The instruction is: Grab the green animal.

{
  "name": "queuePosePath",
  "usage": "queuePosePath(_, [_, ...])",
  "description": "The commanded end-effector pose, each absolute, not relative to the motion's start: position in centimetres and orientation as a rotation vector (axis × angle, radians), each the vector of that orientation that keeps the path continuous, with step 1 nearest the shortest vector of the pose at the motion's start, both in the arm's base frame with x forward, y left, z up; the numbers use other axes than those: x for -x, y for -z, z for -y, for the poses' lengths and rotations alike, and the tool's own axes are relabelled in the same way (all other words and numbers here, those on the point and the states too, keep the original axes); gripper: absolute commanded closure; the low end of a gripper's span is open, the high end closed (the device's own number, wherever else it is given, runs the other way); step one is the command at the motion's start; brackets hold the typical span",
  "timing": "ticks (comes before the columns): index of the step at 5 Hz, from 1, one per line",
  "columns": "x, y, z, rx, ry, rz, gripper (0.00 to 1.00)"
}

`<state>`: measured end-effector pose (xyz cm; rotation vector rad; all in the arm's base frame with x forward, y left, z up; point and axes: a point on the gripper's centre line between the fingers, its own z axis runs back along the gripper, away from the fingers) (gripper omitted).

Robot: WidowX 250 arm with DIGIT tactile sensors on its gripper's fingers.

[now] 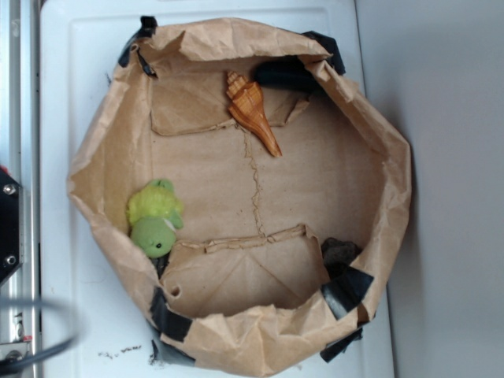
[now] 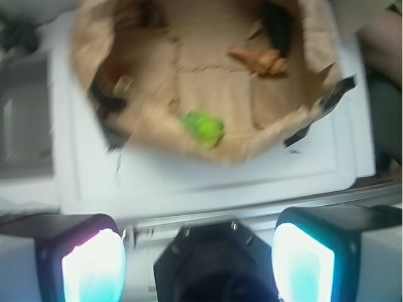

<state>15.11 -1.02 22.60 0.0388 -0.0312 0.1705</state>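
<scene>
- The gripper (image 2: 198, 264) shows only in the wrist view, at the bottom edge; its two fingers (image 2: 93, 264) stand wide apart with nothing between them.
- The green animal (image 1: 155, 216) lies well ahead of the gripper and well apart from it, roughly on the line that runs out from the middle of the gap between the fingers.
- It sits inside a brown paper bag (image 1: 370, 134) whose walls are rolled down into a shallow basin, on the side of the bag nearest the gripper, just past the near wall.
- In the exterior view the toy rests against the bag's wall, its smooth round head with a dark eye at one end and its fuzzy yellow-green body at the other.
- An orange-brown seashell (image 1: 252, 112) lies on the bag's floor beyond the toy, farther from the gripper and off to its right in the wrist view, well apart from the toy.
- Strips of black tape (image 1: 168, 315) hold the bag's rim in several places.
- The bag stands on a white tray (image 1: 63, 87), whose bare near edge lies between the gripper and the bag.
- The wrist view is blurred, so fine detail of the toy cannot be told there.
- A dark object (image 1: 340, 252) sits by the bag's wall on the far side from the toy; what it is cannot be told.
</scene>
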Motion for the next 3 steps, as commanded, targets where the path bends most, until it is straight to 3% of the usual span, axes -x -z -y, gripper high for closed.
queuePosePath(1, [-15.3,-23.7,1.3,-0.036,-0.159,0.073,0.0])
queuePosePath(2, [-15.3,-22.9,1.4,-0.065,0.091,0.099,0.0])
queuePosePath(3, [-19.2,-22.8,0.1,-0.009,0.339,0.075,0.0])
